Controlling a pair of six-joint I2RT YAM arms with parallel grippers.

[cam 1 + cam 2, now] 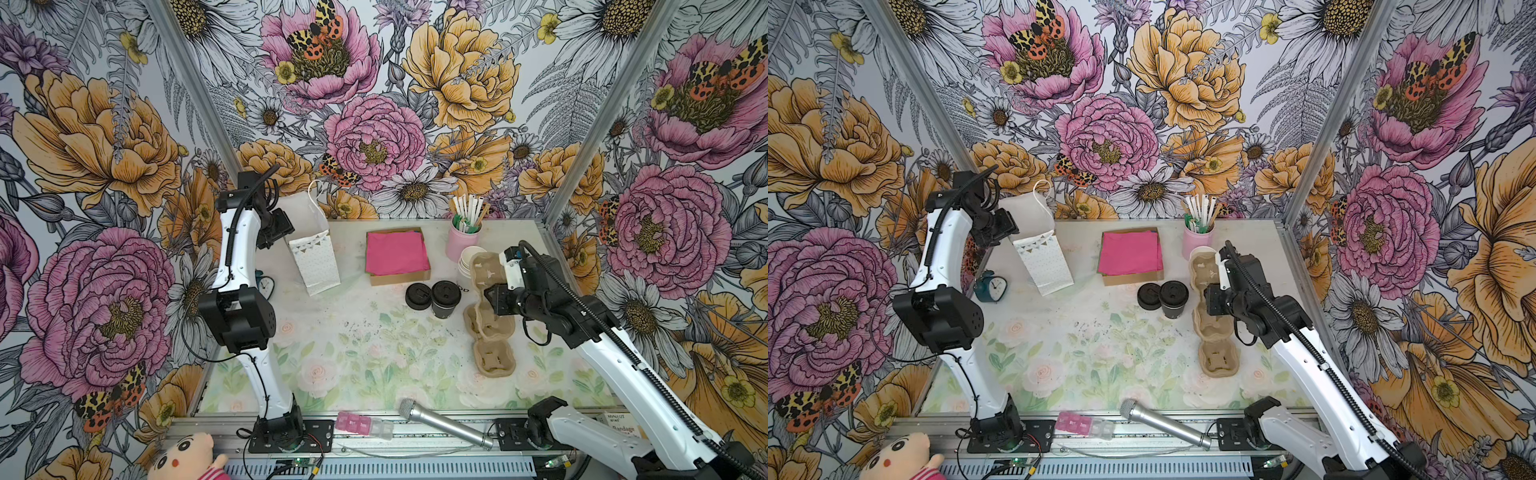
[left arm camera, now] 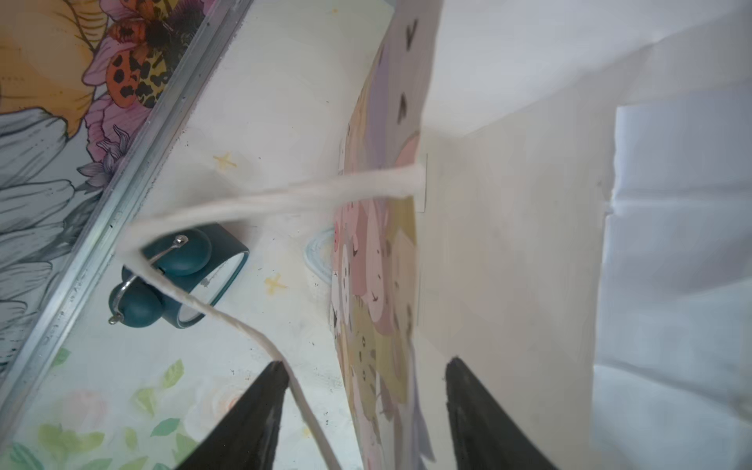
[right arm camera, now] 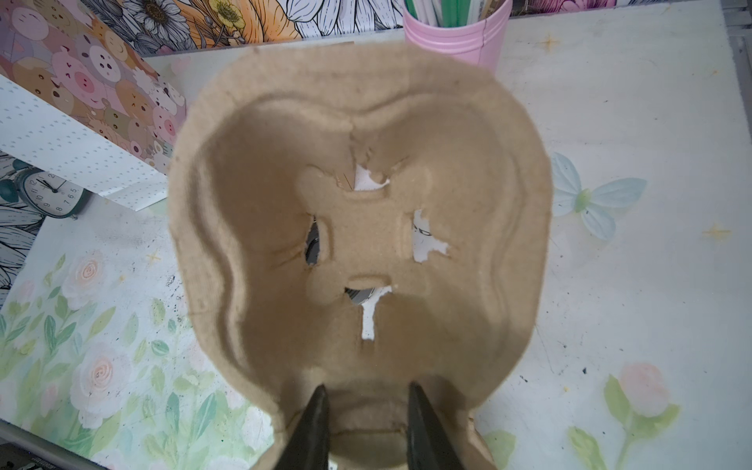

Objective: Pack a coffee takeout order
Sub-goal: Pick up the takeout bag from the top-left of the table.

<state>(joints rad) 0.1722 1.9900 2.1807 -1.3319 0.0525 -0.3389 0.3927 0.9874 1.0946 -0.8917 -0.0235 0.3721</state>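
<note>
In both top views the left arm (image 1: 237, 249) reaches to the mouth of the bag (image 1: 316, 259), which stands upright at the back left of the table (image 1: 353, 365). The right arm (image 1: 611, 353) comes in from the right and holds one carrier (image 1: 487, 266) tilted above the stack (image 1: 494, 359) of like carriers lying on the table. The napkin (image 1: 397, 251) lies on top of a pile in a shallow tray (image 1: 401, 279) at the back, between the bag and a pink pot (image 1: 460, 245) of straws. The white cup (image 1: 467, 259) (top of a short pile, largely hidden by the raised carrier) stands just in front of the pot. The lid (image 1: 419, 296) sits on the table in front of the tray, just beside a lidded black cup (image 1: 445, 305). A clock (image 1: 990, 286) stands left of the bag.

In the left wrist view the left gripper (image 2: 365, 360) stands wide. One finger is outside the bag by its cord handle (image 2: 285, 195), and the other is over the bare inner face. The printed wall runs between them, and whether either finger touches it I cannot tell.

In the right wrist view the right gripper (image 3: 367, 385) is narrow, pinched on the ridge at the carrier's middle. The carrier's well fills the view, clear of the table, with the pot beyond it and the bag and clock off to one side.
</note>
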